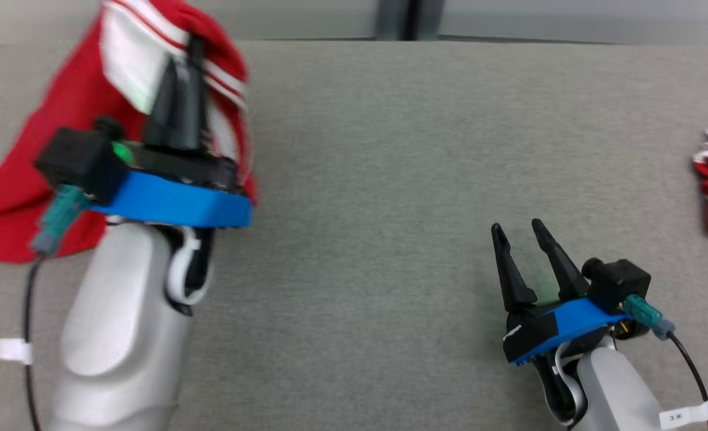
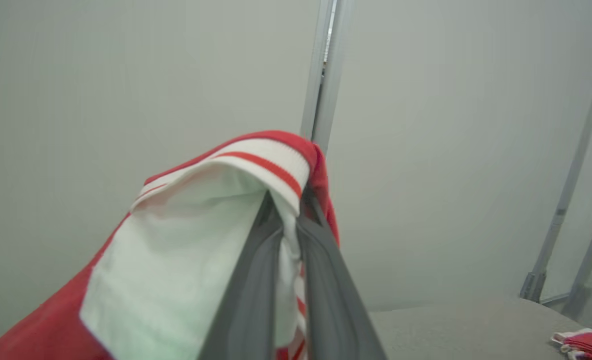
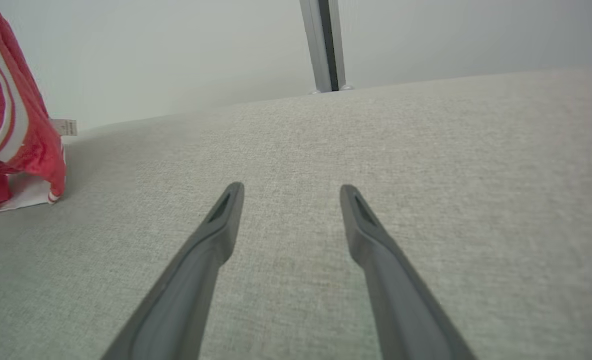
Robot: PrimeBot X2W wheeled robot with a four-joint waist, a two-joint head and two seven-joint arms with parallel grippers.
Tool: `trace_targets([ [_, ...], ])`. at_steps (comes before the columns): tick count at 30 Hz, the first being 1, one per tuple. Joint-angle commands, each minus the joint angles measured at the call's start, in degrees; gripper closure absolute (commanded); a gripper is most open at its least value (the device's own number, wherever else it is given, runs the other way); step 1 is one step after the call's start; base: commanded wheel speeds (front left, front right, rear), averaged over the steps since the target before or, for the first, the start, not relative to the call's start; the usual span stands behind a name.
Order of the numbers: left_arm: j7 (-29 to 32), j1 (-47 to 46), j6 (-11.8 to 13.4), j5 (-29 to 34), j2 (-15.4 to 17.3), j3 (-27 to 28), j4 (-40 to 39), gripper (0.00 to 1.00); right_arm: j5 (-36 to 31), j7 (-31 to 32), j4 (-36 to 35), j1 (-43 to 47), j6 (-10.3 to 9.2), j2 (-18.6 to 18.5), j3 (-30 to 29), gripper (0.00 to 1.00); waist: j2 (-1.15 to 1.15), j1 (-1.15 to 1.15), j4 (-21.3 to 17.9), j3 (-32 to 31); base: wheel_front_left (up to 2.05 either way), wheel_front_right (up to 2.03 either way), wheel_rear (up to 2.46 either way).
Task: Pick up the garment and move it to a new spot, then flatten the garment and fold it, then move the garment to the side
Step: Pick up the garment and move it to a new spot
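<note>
A: Garment (image 1: 60, 120)?
B: Red, white striped trim, white lining; hangs bunched over table's (image 1: 389, 179) far left, pinched by left gripper (image 1: 193, 51).
A: Right gripper (image 1: 516, 226)?
B: Spread wide, empty, low over table's near right.

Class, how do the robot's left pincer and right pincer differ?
The left pincer is shut on the red-and-white garment; the right pincer is open and empty. The left pincer holds it up; the right pincer sits low over the grey surface. Both have dark fingers.
</note>
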Motion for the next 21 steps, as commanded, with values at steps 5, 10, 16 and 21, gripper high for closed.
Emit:
trace_targets([
  [5,-0.16,-0.97,-0.05,-1.75,-1.41,-10.32,1.82,1.00,2.50,-0.03,-1.23,0.99,0.00,-0.22,2.27,0.00,0.00,-0.01,-7.49,-1.44,0.00,0.00,0.00],
  [10,-0.17,-2.08,-0.05,-3.09,-2.69,-20.12,4.95,1.00,4.40,-0.02,-1.68,0.87,0.00,-0.18,3.98,0.00,0.00,-0.01,-12.86,-0.64,0.00,0.00,0.00],
  [16,-0.17,-2.27,-0.05,-5.16,-4.01,-26.67,9.90,0.00,4.99,-0.03,-1.48,1.44,0.00,-0.20,3.91,0.00,0.00,-0.01,-15.25,-0.27,0.00,0.00,0.00],
  [21,-0.17,0.04,-0.06,-4.96,-4.13,-25.57,12.28,0.00,4.86,-0.02,-1.53,1.94,0.00,-0.18,2.94,0.00,0.00,-0.01,-14.08,-1.11,0.00,0.00,0.00],
])
